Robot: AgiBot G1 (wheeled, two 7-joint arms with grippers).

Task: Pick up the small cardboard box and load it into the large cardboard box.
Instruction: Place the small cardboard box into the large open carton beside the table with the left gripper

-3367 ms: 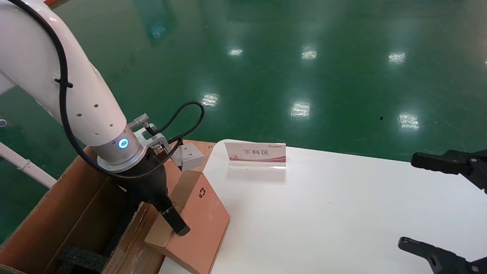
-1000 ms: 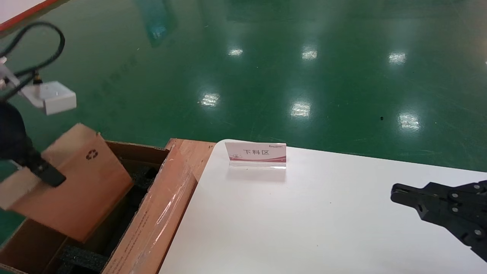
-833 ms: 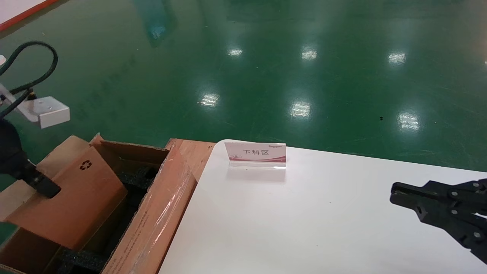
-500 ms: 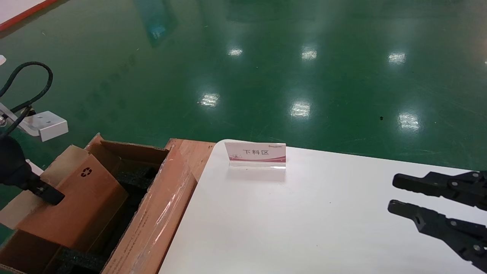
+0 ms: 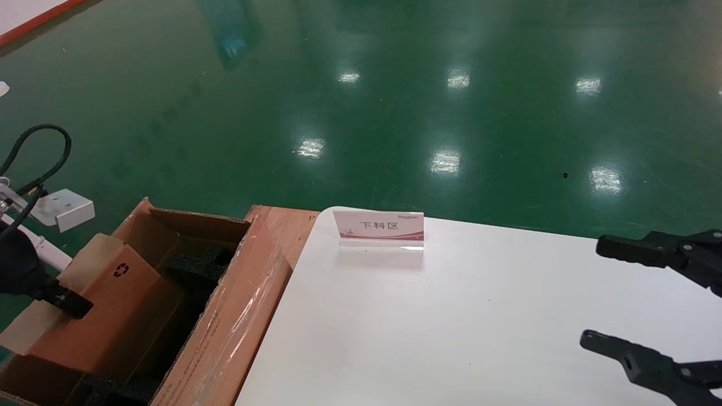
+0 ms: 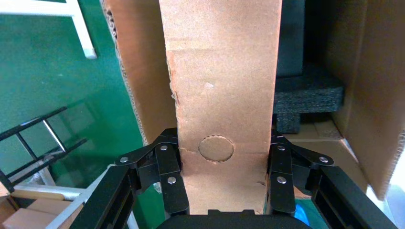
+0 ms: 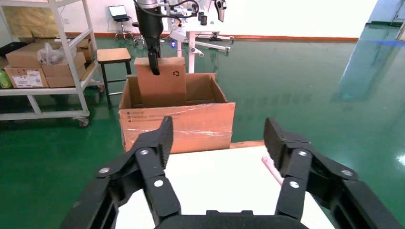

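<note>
Small box (image 5: 107, 316): 1. Large box (image 5: 237, 316): 1. Foam blocks (image 6: 305, 93): at least 2 visible. Grippers: 2, left (image 6: 222, 167) and right (image 7: 217, 143). Table (image 5: 451, 327): 1. Sign (image 5: 378, 228): 1. Stool (image 7: 113, 55): 1. Shelf rack (image 7: 52, 62): 1.

Small cardboard box (image 5: 107, 316) bottom hidden

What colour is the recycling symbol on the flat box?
Black, on the flat reddish-brown cardboard box; clearest in the head view.
</note>
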